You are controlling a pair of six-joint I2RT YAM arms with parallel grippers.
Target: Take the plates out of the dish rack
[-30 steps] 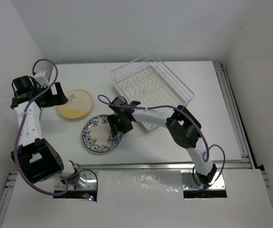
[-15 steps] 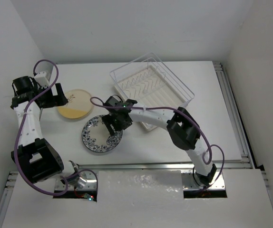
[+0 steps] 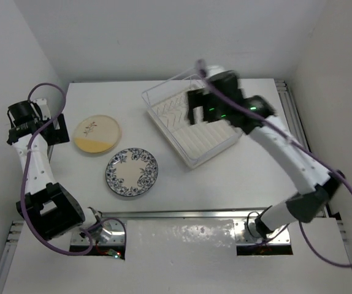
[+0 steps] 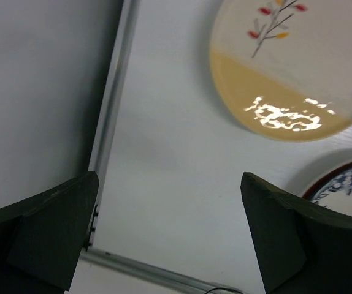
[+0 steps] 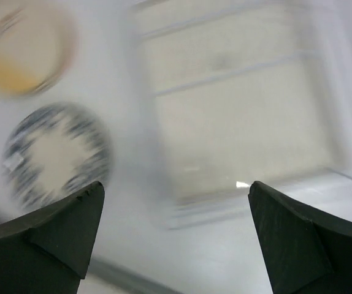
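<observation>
A cream plate with a yellow half and a small twig motif lies flat on the table at the left. A blue-and-white floral plate lies flat just in front of it. The white wire dish rack stands at the back centre, and no plate shows in it. My right gripper is open and empty, raised high over the rack and blurred by motion. Its wrist view shows the rack, the blue plate and the cream plate far below. My left gripper is open and empty, left of the cream plate.
A metal rail runs along the table's left edge, with the wall close beside it. The rim of the blue plate shows by the left gripper's right finger. Another rail runs along the table's right side.
My right gripper has left the blue plate on the table and swung up and right, over the rack. My left gripper has drawn back left, away from the cream plate.
</observation>
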